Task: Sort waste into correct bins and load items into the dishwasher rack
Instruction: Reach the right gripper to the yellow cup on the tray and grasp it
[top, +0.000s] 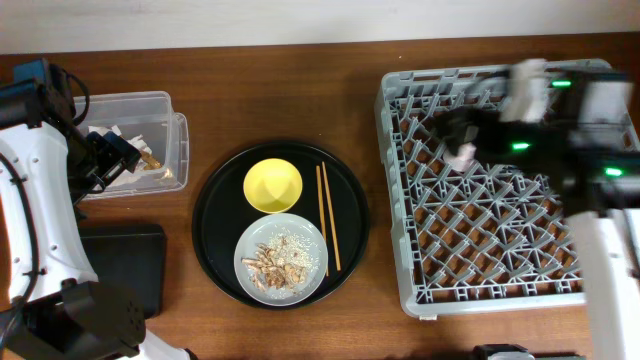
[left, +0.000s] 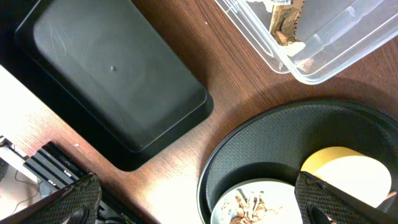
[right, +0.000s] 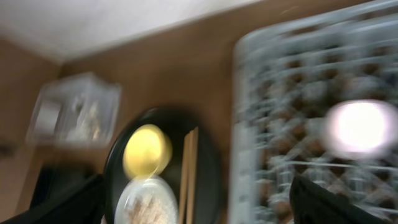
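Note:
The clear box holds crumpled napkins, which also show in the left wrist view. My left gripper hangs open and empty above it. The black rectangular tray is empty. The grey plate carries food scraps. The yellow bowl and chopsticks lie beside it. My right gripper is open, blurred, over the dishwasher rack. A pale pink cup sits in the rack. I cannot make out the light blue cup.
A large round black tray holds the plate, bowl and chopsticks at the table's middle. Brown tabletop shows between it and the rack. My left arm's white body runs along the left edge.

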